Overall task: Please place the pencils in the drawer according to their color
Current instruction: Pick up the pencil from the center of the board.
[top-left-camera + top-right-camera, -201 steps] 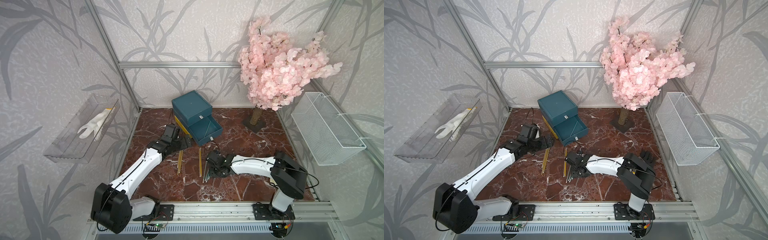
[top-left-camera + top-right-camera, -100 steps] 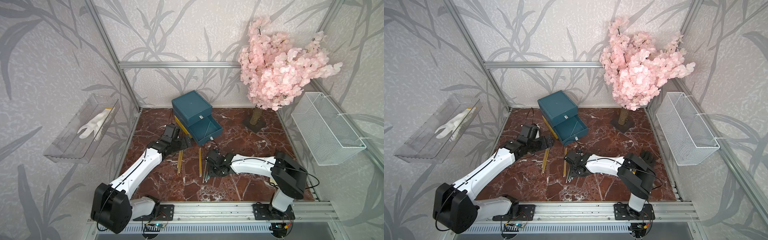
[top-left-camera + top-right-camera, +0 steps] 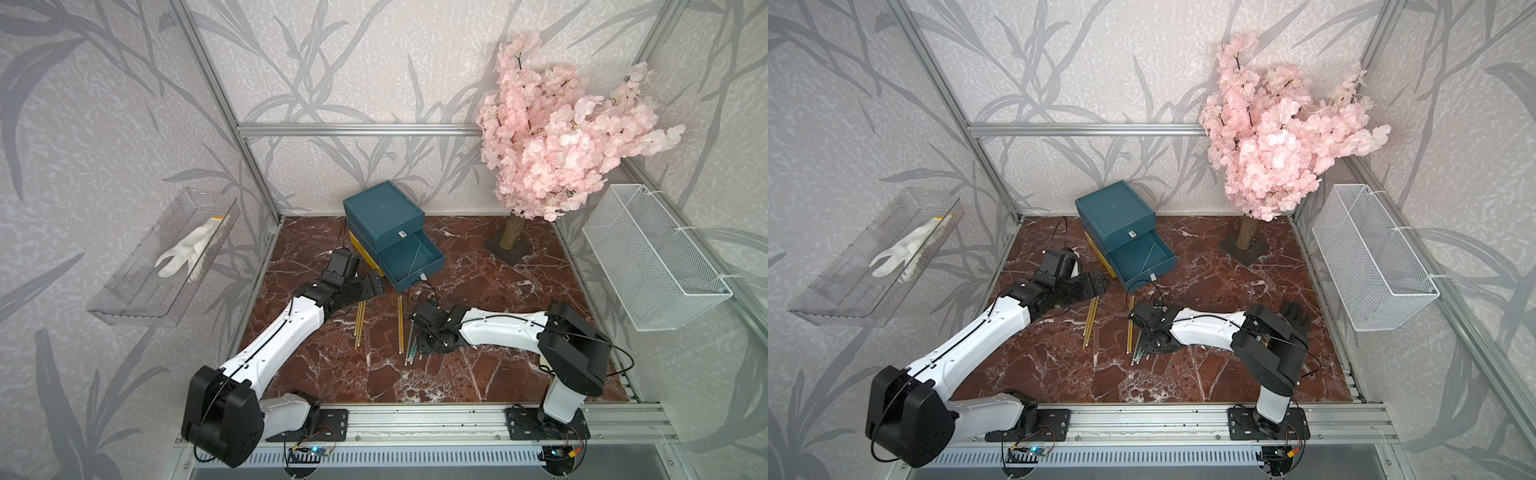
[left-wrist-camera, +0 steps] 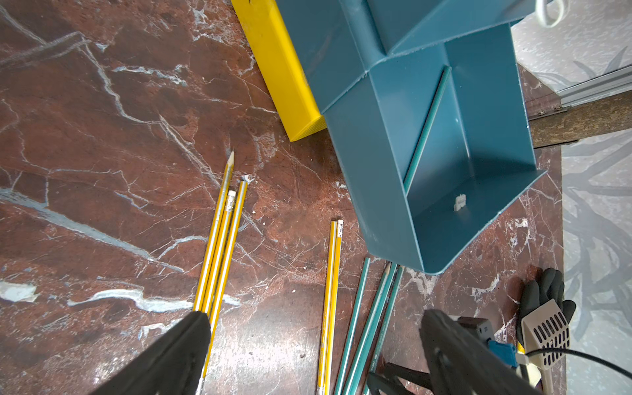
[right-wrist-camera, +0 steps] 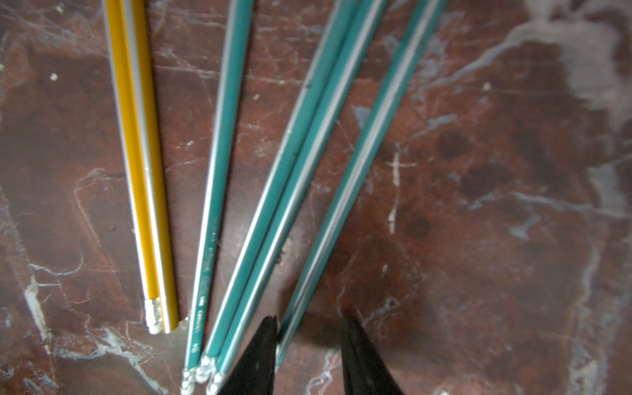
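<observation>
On the red stone bench (image 3: 490, 374), four green pencils (image 5: 273, 205) lie fanned out in front of the drawer (image 3: 382, 216). The right pincer (image 5: 307, 325) is low over the ends that point away from the drawer. Its two fingers (image 5: 260, 349) stand a little apart, and the end of the outermost green pencil (image 5: 359, 171) sits in the gap, right beside one finger. The gap is wider than the pencil, so nothing is pinched. Two yellow pencils (image 5: 140, 171) lie side by side just beside the green ones. Three more yellow pencils (image 4: 222, 246) lie in a bunch farther off, partly under the left pincer (image 4: 314, 316), which is spread wide and holds nothing. The drawer's blue-green tier (image 4: 376, 154) is pulled out, with one green pencil (image 4: 427, 126) lying slanted inside it. The yellow tier (image 4: 280, 68) sits at the bottom.
</observation>
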{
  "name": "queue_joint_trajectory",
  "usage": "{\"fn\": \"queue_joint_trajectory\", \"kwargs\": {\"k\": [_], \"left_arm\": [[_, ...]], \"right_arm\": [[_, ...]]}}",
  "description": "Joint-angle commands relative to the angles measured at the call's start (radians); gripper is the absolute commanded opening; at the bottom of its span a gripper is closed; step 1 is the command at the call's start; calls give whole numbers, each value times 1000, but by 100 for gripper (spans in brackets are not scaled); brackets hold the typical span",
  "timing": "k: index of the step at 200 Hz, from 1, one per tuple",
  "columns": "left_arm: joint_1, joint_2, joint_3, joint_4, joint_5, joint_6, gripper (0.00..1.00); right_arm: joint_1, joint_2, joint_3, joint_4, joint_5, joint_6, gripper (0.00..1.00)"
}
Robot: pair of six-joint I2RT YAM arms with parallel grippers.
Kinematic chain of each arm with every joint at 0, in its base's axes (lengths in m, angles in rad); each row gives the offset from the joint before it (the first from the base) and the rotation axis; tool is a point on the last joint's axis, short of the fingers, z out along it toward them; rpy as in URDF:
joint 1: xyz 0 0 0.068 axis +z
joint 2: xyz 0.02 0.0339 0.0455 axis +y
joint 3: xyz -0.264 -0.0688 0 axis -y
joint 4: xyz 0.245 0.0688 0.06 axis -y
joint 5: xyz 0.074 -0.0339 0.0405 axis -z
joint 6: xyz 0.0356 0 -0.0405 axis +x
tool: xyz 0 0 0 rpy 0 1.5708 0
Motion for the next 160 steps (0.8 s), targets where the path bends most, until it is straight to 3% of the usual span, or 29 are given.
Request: {"fn": "queue_joint_trajectory", "kwargs": {"k": [1,108,160], "left_arm": [[2,-19,-12,5,-8,7,100],[2,-25,-22,11,-6,5,100],[3,-27,-27,12,-6,7,100]], "right_arm": [[-24,-28,-50,-67,31,9,35],[-37,41,28,-133,-10,4,33],[-22,123,126,-236,27,8,23]]}}
